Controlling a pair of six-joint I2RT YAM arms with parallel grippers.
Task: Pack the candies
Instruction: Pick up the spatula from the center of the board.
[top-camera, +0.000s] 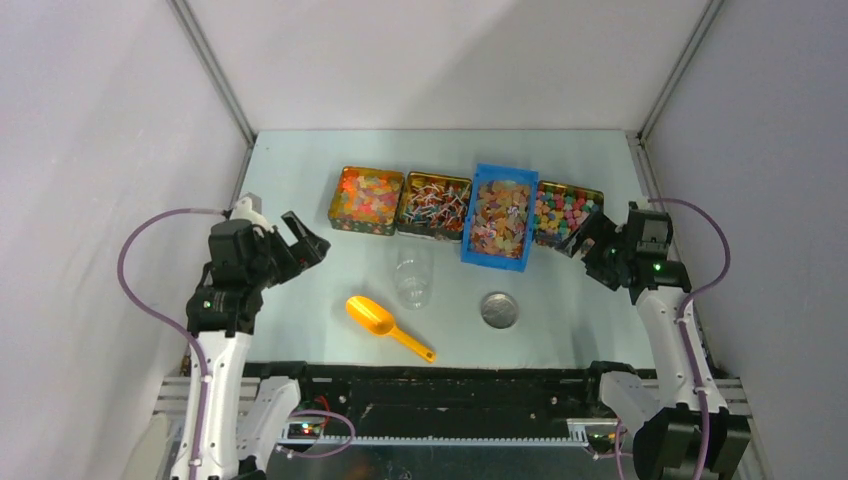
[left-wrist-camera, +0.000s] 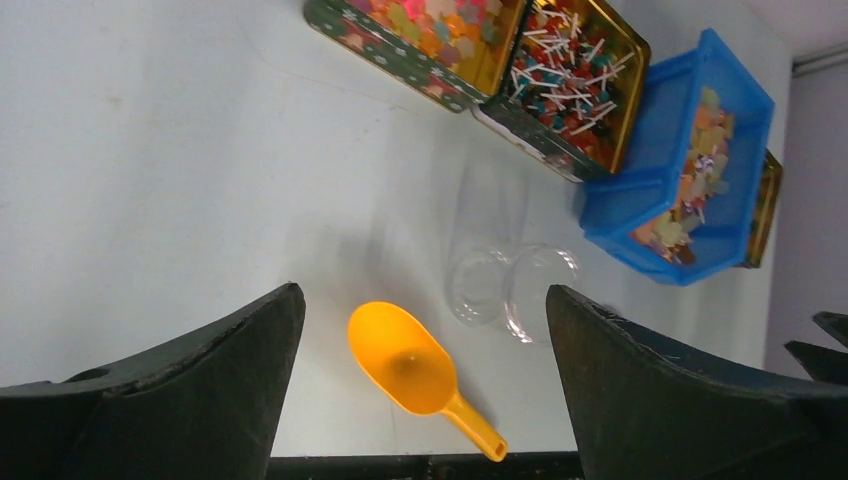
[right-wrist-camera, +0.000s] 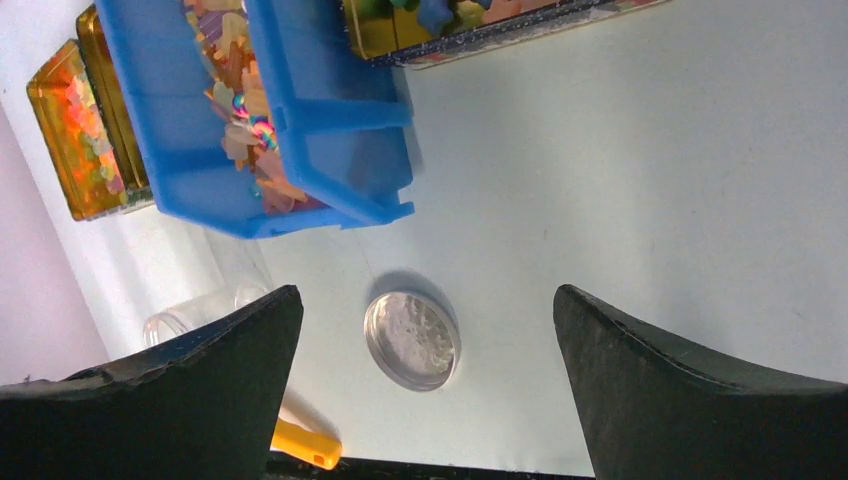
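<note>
We see the candies (top-camera: 500, 216) sorted into three tins (top-camera: 365, 229) and a blue bin (top-camera: 494, 262), lined up along the far side of the table. The left gripper (top-camera: 308, 238) and right gripper (top-camera: 588, 240) both gape wide and empty, flanking the scoop (top-camera: 372, 315), clear jar (top-camera: 413, 275) and lid (top-camera: 499, 309).

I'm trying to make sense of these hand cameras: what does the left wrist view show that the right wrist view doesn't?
Only the left wrist view shows the orange scoop whole, bowl and handle, and the white-stick lollipops. Only the right wrist view shows the round silver lid lying on the table. Both show the blue bin of candies and the clear jar.
</note>
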